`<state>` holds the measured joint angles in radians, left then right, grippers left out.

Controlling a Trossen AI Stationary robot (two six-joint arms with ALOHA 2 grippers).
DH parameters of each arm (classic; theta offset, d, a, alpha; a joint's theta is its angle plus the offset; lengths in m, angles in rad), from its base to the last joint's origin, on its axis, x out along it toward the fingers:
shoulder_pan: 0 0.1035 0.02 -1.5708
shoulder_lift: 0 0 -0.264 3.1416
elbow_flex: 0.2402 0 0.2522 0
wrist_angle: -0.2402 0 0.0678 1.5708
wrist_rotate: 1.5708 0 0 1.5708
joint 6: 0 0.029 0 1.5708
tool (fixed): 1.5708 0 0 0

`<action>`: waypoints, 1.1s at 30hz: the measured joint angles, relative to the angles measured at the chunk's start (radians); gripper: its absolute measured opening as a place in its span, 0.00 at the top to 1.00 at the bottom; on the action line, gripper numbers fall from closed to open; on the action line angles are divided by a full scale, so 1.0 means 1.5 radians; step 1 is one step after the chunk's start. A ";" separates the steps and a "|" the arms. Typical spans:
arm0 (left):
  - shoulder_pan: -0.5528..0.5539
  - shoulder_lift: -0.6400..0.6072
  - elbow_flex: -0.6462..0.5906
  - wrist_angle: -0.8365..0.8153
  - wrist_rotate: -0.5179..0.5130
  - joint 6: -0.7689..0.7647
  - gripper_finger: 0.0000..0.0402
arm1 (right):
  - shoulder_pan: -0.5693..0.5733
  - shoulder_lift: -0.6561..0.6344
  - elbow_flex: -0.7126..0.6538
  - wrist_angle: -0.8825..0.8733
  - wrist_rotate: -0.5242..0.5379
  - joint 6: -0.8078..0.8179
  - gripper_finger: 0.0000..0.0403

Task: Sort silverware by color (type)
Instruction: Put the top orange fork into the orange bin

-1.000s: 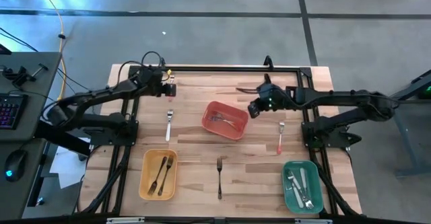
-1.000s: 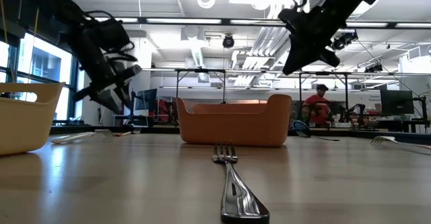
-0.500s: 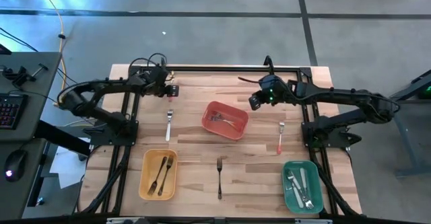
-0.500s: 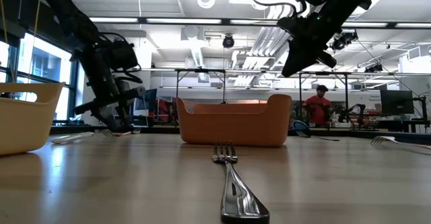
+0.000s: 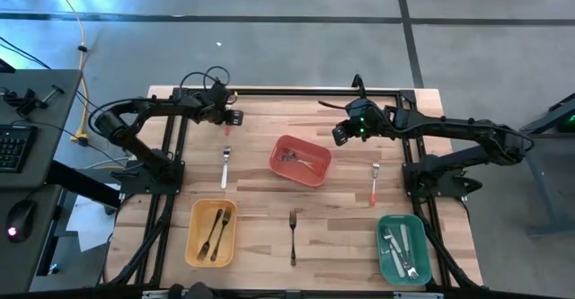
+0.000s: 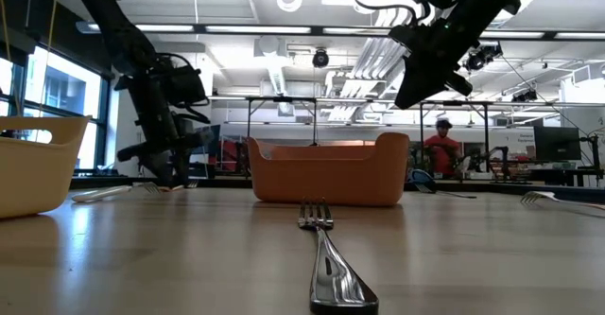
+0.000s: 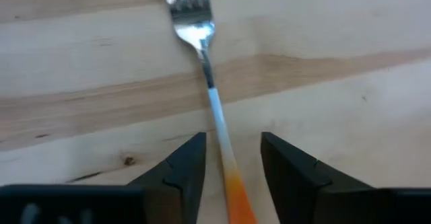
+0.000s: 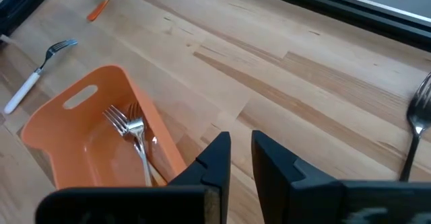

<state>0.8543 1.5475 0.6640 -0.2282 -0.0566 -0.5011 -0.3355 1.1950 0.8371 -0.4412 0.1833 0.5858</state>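
Note:
An orange-handled fork point(image 7: 202, 49) lies flat on the wood near the far left corner, its handle point(image 8: 97, 9) also showing in the right wrist view. My left gripper point(image 7: 232, 138) points steeply down over it. The fingers stand open on either side of the handle, and no touch shows. My right gripper point(image 8: 240, 138) hangs above the table beside the red bin point(image 5: 310, 179), slightly open and with nothing between its fingers. Forks point(image 8: 131, 126) lie in that bin. Loose on the table are a white-handled fork point(image 5: 225, 166), a red-handled fork point(image 5: 374, 184) and a dark fork point(image 5: 293, 236).
A yellow bin point(image 5: 194, 236) holding dark forks stands near the front left. A green bin point(image 5: 384, 245) with pale utensils stands at the front right. A black frame rail point(image 5: 305, 91) runs along the far edge. Another fork's head point(image 8: 421, 116) lies on bare wood beyond my right gripper.
My left gripper has sunk toward the table and tipped more steeply down over the orange-handled fork. My right gripper has drawn a little toward the far edge, staying above the table. No utensil or bin has moved.

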 joint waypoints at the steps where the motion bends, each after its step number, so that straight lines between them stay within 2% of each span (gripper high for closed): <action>1: 0.000 0.000 0.000 -0.003 0.006 0.010 0.70 | 0.000 0.000 0.000 0.000 0.000 0.000 0.89; 8: 0.000 0.000 0.000 -0.012 0.064 0.101 0.95 | 0.000 0.000 0.000 0.000 0.000 -0.001 0.89; 10: 0.000 0.000 0.000 -0.011 0.087 0.117 0.98 | 0.000 0.000 0.000 0.000 0.004 -0.003 0.89; 14: 0.000 -0.004 0.000 -0.018 0.139 0.154 0.99 | 0.000 0.000 0.000 0.000 0.007 -0.006 0.89; 18: -0.010 -0.024 0.000 -0.054 0.144 0.185 1.00 | 0.000 0.000 0.000 0.014 0.008 -0.007 0.89; 22: -0.032 -0.064 0.000 -0.079 0.145 0.218 1.00 | 0.000 0.000 0.000 0.026 0.008 -0.007 0.89; 26: -0.058 -0.119 0.008 -0.089 0.178 0.212 1.00 | 0.000 0.000 0.000 0.033 0.008 -0.007 0.89; 28: -0.071 -0.139 0.021 -0.100 0.145 0.205 1.00 | 0.000 0.000 0.000 0.034 0.008 -0.007 0.89; 31: -0.080 -0.147 0.037 -0.103 0.052 0.186 0.99 | 0.000 0.000 0.000 0.040 0.008 -0.007 0.89; 33: -0.075 -0.135 0.051 -0.099 0.041 0.185 0.96 | 0.000 0.000 0.000 0.044 0.009 -0.007 0.89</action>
<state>0.7417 1.3455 0.7404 -0.3765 0.0044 -0.2234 -0.3351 1.1954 0.8375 -0.3754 0.1972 0.5755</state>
